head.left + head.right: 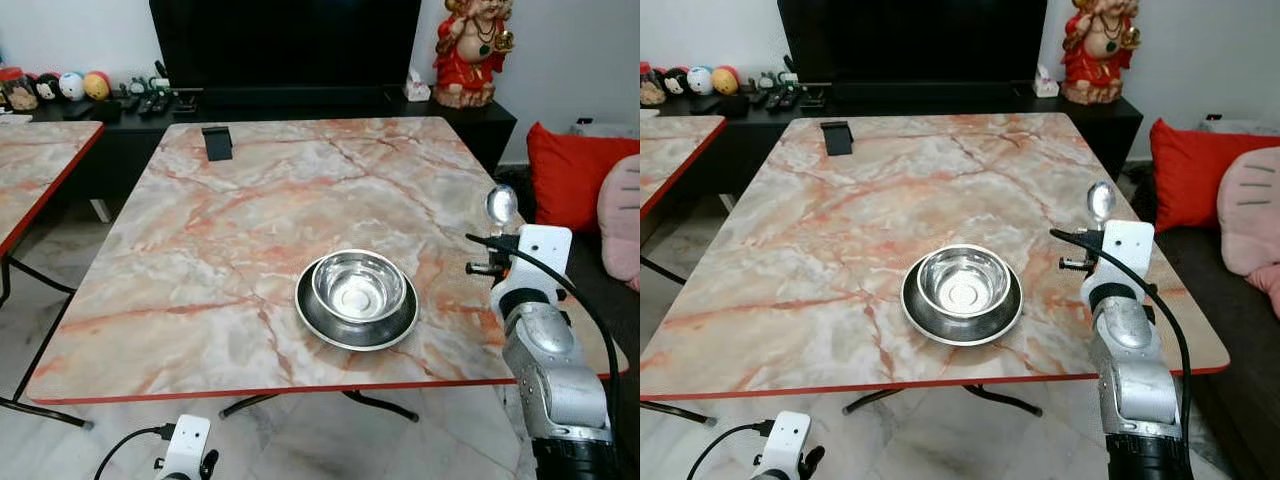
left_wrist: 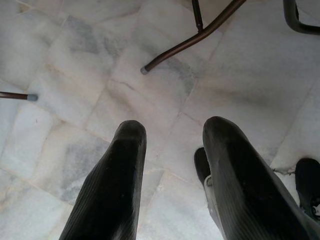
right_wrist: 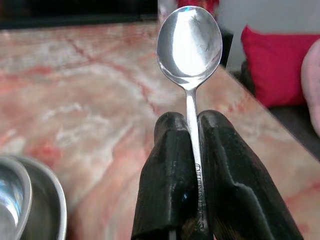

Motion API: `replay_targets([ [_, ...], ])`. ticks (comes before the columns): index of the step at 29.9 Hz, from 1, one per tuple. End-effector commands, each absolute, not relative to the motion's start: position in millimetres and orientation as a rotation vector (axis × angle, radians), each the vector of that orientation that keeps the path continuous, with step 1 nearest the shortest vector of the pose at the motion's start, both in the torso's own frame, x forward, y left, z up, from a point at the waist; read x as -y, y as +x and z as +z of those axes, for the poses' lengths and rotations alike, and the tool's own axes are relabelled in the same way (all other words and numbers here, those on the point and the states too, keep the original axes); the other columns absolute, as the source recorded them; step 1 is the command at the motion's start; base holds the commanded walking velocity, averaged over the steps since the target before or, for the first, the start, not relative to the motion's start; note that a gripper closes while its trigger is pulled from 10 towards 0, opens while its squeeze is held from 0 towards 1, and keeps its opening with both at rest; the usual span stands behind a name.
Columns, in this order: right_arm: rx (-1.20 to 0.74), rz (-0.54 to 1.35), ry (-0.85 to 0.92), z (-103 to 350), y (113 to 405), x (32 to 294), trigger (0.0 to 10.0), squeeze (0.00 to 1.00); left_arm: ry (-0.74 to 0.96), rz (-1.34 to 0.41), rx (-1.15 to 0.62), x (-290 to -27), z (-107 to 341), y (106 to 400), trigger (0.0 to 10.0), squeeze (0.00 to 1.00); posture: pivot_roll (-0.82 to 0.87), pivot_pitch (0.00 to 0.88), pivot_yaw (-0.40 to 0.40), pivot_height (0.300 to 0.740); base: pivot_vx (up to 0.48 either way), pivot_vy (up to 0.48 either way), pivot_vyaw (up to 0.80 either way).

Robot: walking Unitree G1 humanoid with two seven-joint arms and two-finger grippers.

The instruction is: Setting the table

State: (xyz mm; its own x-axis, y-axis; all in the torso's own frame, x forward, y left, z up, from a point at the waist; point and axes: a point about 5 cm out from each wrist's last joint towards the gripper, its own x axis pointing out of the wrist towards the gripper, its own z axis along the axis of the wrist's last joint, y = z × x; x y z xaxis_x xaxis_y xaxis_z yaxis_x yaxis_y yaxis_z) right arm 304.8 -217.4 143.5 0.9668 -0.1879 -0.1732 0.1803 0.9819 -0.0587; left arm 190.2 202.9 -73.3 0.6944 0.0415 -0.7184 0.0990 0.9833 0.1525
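Note:
A steel bowl (image 1: 357,285) sits inside a steel plate (image 1: 330,322) on the marble table (image 1: 230,240), near its front edge. My right gripper (image 3: 190,122) is shut on the handle of a silver spoon (image 3: 189,42), whose bowl (image 1: 501,204) points up and away. It hovers over the table's right edge, to the right of the plate. My left gripper (image 2: 170,132) hangs open low by the front edge, above the tiled floor.
A small black object (image 1: 217,142) lies at the table's far left. A second marble table (image 1: 35,165) stands to the left. Behind are a black TV cabinet (image 1: 300,110) with a red statue (image 1: 470,50). Red and pink cushions (image 1: 575,175) lie at the right.

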Motion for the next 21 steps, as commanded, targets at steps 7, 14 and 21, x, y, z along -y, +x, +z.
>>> replay_targets([
  [7,-0.260,-0.056,-0.040,147.3,309.3,208.5,10.0,0.00,0.196,-0.031,-0.837,-207.2,-75.6,186.0,10.0,0.00,-0.06,0.000,-0.010,0.740,0.000,0.000,0.00],
  [14,-0.385,0.016,-0.051,126.3,302.6,205.0,10.0,0.00,0.194,-0.039,-0.844,-204.9,-77.0,184.2,10.0,0.00,-0.06,0.000,-0.011,0.740,0.000,0.000,0.00],
  [21,-0.493,-0.020,-0.031,101.2,294.5,211.0,10.0,0.00,0.192,-0.034,-0.852,-206.0,-78.0,182.1,10.0,0.00,-0.06,0.000,-0.018,0.740,0.000,0.000,0.00],
])
